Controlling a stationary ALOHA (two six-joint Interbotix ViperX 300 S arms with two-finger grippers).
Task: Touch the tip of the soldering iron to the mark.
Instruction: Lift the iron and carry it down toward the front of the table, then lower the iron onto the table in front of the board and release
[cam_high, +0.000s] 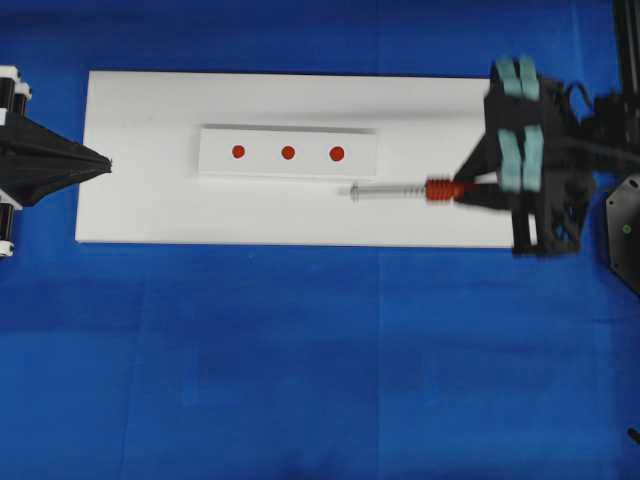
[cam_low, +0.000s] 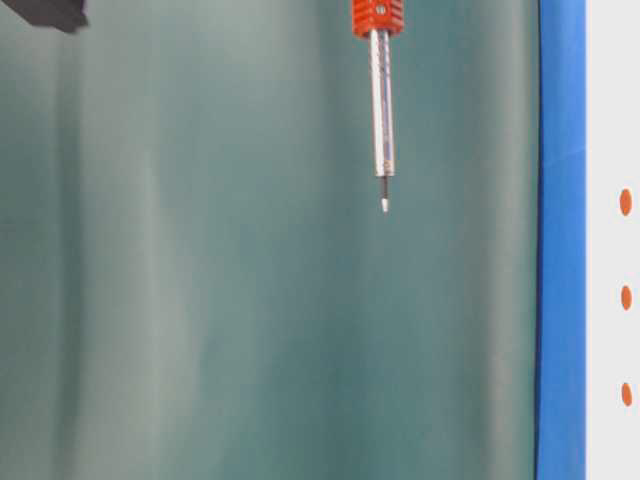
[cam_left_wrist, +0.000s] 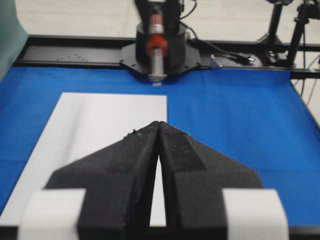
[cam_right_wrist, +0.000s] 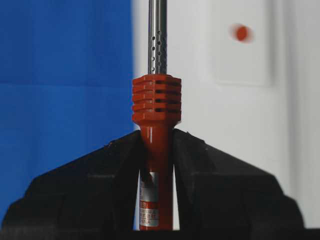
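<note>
**Orange-red iron gripped over the board, tip short of the marks**

Orange-red plastic forms the handle of the soldering iron (cam_high: 405, 190), topped by a ribbed, slotted collar; beyond it runs a thin silver shaft pierced with small holes, narrowing to a fine pale tip. A printed label sits low on the handle in the right wrist view. In the overhead view the iron lies horizontally at centre right, tip pointing toward frame left. The table-level view shows it in the air against a green backdrop, clear of the surface.

Blue cloth (cam_high: 300, 360) covers the table and fills most of the overhead frame. On it lies a large white board (cam_high: 150, 215), and on the board's upper middle sits a smaller white strip (cam_high: 288, 152) bearing three red dots (cam_high: 288, 152) in a row. The iron's tip sits just below the strip's right end, near the rightmost dot but not on it.

The right gripper (cam_right_wrist: 156, 150), at the board's right edge in the overhead view, has its black padded fingers pinched on the handle just below the collar. The left gripper (cam_left_wrist: 159, 125), at the board's left edge, has its fingers pressed together with nothing between them.
</note>
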